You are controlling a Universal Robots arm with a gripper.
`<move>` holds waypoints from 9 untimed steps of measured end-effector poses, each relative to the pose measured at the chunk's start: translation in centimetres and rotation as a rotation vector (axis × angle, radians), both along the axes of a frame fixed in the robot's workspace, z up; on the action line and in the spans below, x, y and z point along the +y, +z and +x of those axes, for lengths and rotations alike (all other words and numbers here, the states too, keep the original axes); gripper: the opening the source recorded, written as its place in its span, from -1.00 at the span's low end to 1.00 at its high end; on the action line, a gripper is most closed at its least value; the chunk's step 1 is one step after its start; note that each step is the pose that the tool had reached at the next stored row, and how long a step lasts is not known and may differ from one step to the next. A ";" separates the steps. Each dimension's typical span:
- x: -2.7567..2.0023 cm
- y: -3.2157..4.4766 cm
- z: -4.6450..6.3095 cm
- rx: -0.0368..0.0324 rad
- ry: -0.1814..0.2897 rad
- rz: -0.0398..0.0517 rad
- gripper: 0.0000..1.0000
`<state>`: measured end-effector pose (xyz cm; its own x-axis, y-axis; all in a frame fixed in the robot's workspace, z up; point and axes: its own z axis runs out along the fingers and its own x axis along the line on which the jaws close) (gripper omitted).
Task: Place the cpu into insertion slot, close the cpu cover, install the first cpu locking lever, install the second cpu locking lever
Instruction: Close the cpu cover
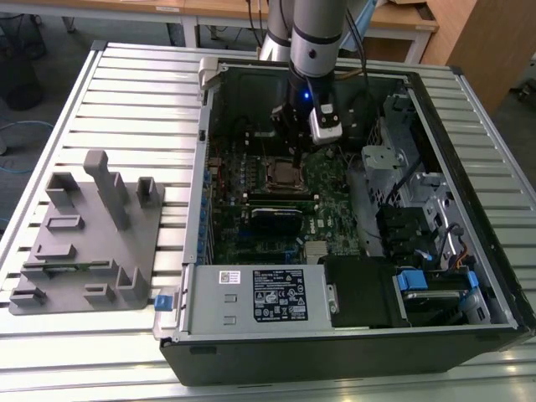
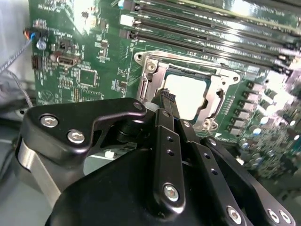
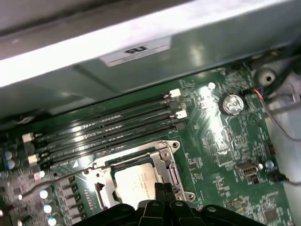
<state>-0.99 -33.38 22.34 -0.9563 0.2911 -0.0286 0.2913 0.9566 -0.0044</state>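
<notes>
gripper [image 2: 167, 97] fingers pressed together, nothing pinched, tip at edge of cpu cover [image 2: 188, 65]. cpu [image 2: 188, 94] sits in insertion slot [image 1: 285, 174], cover looks down over it. lever probably under tip, hard to tell. advice: push lever only, slow, stay off cpu.
</notes>
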 end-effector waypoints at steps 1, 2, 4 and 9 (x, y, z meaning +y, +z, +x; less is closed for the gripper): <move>0.00 -0.02 0.0 0.0000 0.019 0.0000 -0.79; 0.00 -0.03 0.0 0.0000 0.037 -0.0001 -0.79; 0.00 -0.06 0.0 0.0000 0.073 0.0000 -0.79; 0.00 -0.14 0.0 0.0000 0.164 0.0000 -0.79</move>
